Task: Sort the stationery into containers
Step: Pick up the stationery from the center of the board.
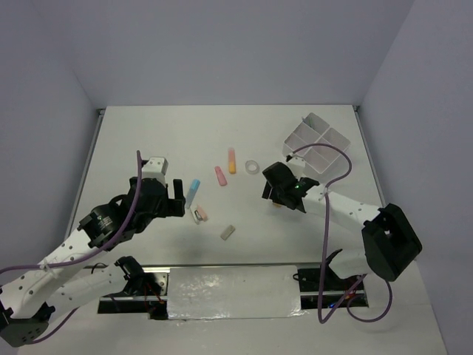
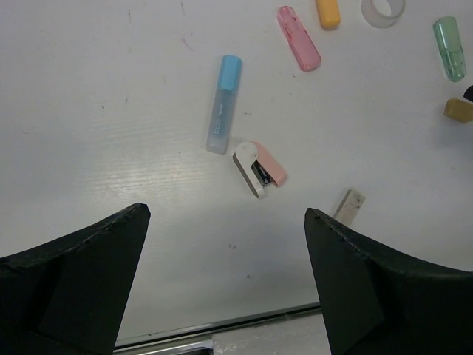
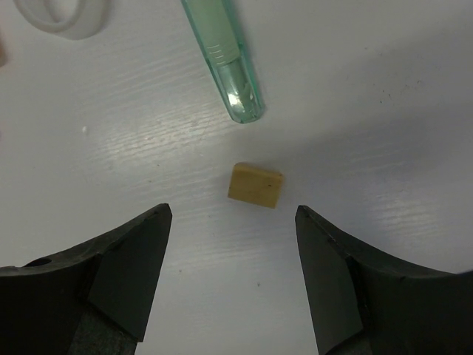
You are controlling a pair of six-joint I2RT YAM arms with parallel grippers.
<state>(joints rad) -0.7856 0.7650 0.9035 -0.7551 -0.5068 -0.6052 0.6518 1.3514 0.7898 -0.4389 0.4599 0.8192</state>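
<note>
My right gripper (image 3: 233, 214) is open and hovers low over a small tan eraser block (image 3: 255, 185), which lies just ahead of the gap between the fingers. A green highlighter (image 3: 223, 59) and a clear tape ring (image 3: 63, 16) lie beyond it. My left gripper (image 2: 225, 218) is open and empty above the table, short of a pink mini stapler (image 2: 259, 169) and a blue highlighter (image 2: 223, 103). A pink highlighter (image 2: 298, 38), an orange piece (image 2: 327, 12) and a grey-beige eraser (image 2: 349, 205) lie loose. The white four-compartment tray (image 1: 296, 127) stands at the back right.
In the top view the right gripper (image 1: 279, 194) is left of and nearer than the tray, and the left gripper (image 1: 177, 196) is beside the blue highlighter (image 1: 194, 191). The table's metal front edge (image 2: 222, 325) runs close below the left fingers.
</note>
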